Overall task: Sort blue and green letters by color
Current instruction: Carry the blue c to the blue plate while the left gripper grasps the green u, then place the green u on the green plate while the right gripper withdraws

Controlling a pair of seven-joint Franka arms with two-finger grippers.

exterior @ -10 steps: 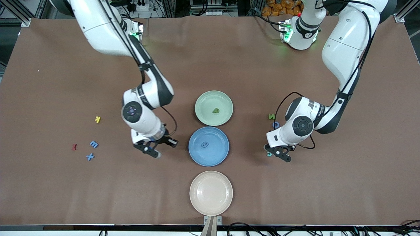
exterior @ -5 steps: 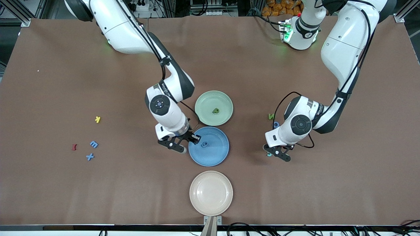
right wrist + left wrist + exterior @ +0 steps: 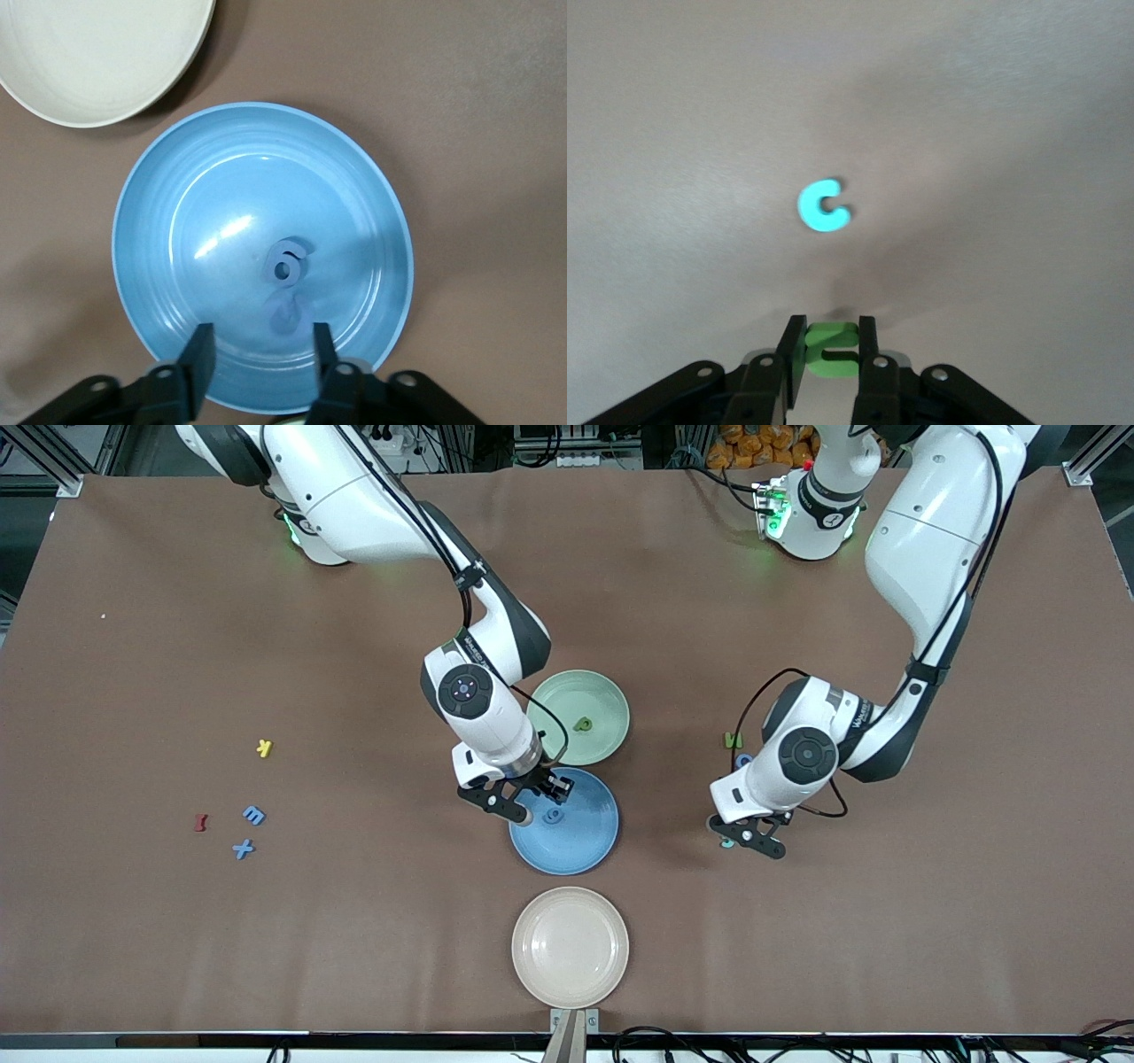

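Observation:
My right gripper is open and empty over the blue plate, shown too in the right wrist view. A blue 6-shaped letter lies in that plate, with a blurred blue shape beside it. My left gripper is shut on a green letter just above the table. A teal C lies on the table beside it. A green N and a blue letter lie by the left arm. A green letter lies in the green plate.
An empty beige plate sits nearest the front camera. Toward the right arm's end of the table lie two blue letters, a dark red piece and a yellow K.
My right gripper has swung from the table beside the blue plate to over the plate. My left gripper has hardly moved.

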